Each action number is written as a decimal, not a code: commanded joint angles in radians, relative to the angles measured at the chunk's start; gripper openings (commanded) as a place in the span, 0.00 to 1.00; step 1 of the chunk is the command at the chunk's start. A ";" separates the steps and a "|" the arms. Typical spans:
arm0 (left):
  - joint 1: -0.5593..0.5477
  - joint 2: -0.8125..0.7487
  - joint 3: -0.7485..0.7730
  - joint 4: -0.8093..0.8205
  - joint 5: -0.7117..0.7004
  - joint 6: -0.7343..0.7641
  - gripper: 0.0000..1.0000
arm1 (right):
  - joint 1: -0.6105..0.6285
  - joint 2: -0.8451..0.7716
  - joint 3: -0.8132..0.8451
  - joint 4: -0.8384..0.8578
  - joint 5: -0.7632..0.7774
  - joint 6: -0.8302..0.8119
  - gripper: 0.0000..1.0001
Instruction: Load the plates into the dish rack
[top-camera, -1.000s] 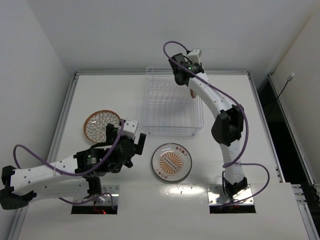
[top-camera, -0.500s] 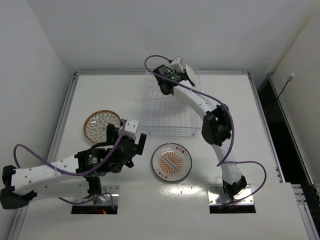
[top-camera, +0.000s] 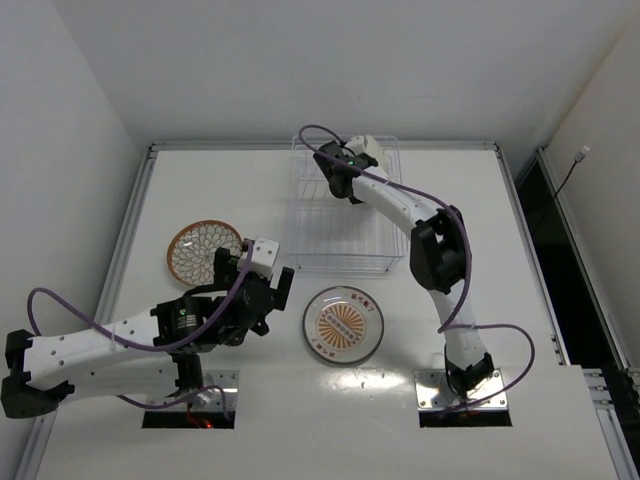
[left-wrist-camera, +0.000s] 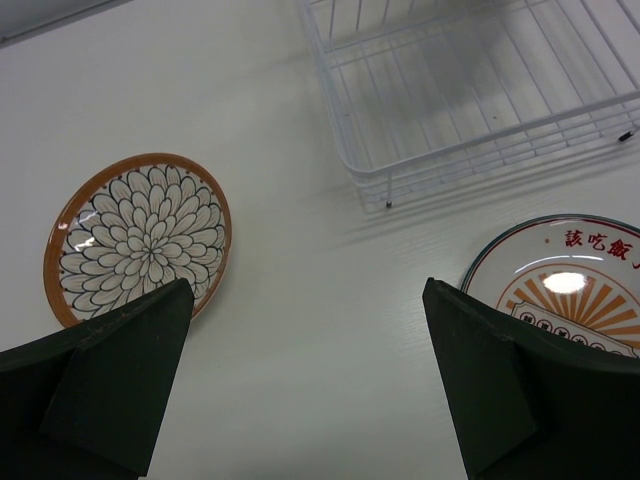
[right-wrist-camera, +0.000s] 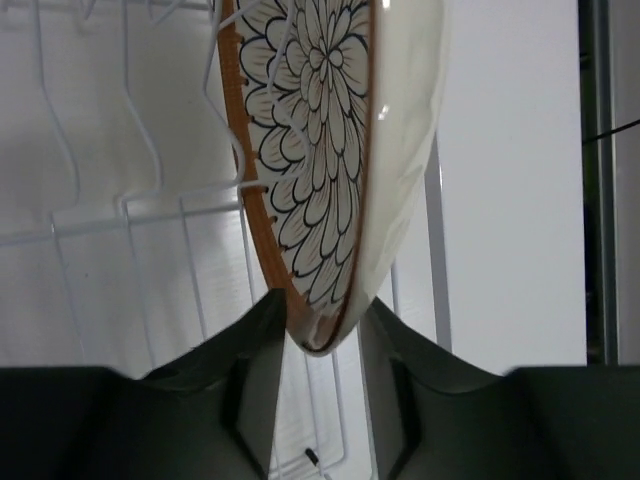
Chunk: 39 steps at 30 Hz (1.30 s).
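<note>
Right tool (right-wrist-camera: 320, 315) swung left; its wrist view shows jaws slightly parted around plate (right-wrist-camera: 320, 150).

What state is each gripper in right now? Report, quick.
Left gripper: open, holding nothing.
Right gripper: jaws straddle the rim of the orange-rimmed plate standing in the dish rack; gripped or released cannot be told.

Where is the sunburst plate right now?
In the top view the sunburst plate lies flat on the table, just in front of the near edge of the dish rack, right of the left gripper.
</note>
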 joint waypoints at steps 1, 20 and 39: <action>0.009 -0.003 -0.002 0.013 -0.020 -0.008 0.99 | -0.011 -0.140 -0.003 0.012 -0.126 0.021 0.35; 0.009 0.037 0.016 -0.054 -0.091 -0.078 0.99 | -0.053 -1.017 -0.725 0.172 -0.806 0.070 0.93; 0.018 -0.004 0.016 -0.054 -0.100 -0.087 0.99 | -0.122 -1.628 -1.733 0.519 -1.295 0.695 0.83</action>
